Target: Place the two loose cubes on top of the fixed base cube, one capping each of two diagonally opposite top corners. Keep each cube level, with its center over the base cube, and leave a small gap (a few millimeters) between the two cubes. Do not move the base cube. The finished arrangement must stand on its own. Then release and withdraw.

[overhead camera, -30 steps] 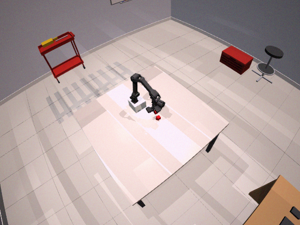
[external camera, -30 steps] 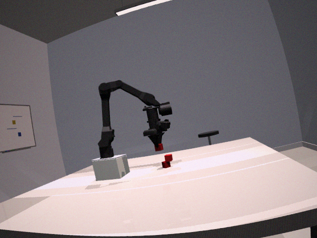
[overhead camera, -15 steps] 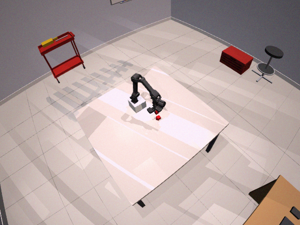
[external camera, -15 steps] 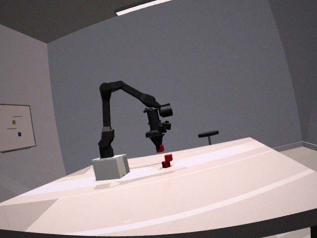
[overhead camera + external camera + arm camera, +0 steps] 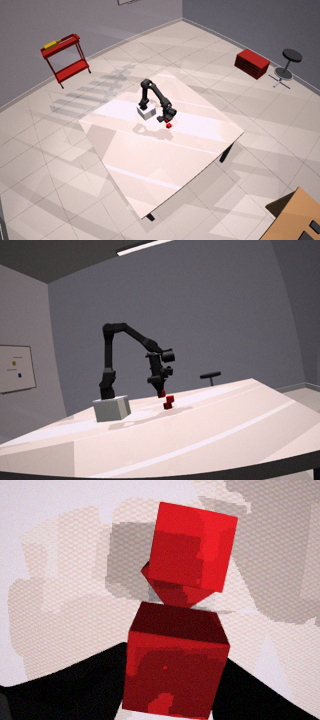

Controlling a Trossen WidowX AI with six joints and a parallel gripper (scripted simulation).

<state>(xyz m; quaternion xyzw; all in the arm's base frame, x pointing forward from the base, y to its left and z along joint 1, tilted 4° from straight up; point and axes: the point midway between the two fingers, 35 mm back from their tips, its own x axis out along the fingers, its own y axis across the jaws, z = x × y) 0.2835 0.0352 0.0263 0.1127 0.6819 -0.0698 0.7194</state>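
Observation:
My gripper [image 5: 166, 120] [image 5: 160, 392] [image 5: 172, 660] is shut on a red loose cube [image 5: 166, 120] [image 5: 161, 394] [image 5: 176, 670] and holds it above the white table [image 5: 155, 160] [image 5: 206, 426]. Close beside it stands the red base cube [image 5: 167, 406] [image 5: 175, 595]. A second red loose cube [image 5: 168, 125] [image 5: 169, 398] [image 5: 194, 550] rests on top of it, set off toward one corner. In the exterior view the held cube hangs just left of this stack, about level with the upper cube and apart from it. In the wrist view the upper cube hides most of the base cube.
The arm stands on a grey pedestal [image 5: 147, 113] [image 5: 111, 409] left of the cubes. On the floor around the table are a red cart [image 5: 64, 51], a red toolbox [image 5: 252, 63], a black stool [image 5: 286, 65] [image 5: 210, 374] and a cardboard box [image 5: 297, 214].

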